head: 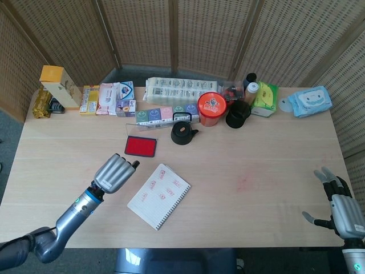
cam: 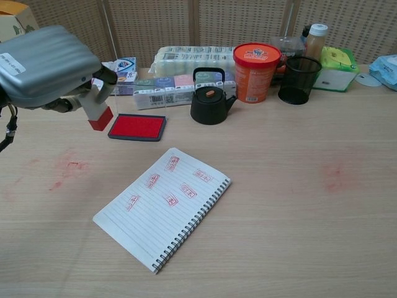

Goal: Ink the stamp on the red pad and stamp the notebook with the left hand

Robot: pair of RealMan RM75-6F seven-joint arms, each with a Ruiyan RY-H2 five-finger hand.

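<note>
Notebook [cam: 162,207] nearest, flat on table, several red marks on page; left hand [cam: 46,68] grasping stamp [cam: 97,112], raised just left of red pad [cam: 137,126]; pad's long axis left-right; right hand [head: 342,208] released, far off

Stamp [cam: 98,113]: red-tipped, held aloft just left of pad. Red pad [cam: 137,126]: black-framed, flat on table. Notebook [cam: 162,205]: spiral-bound, open, lined page bearing red imprints.
</note>
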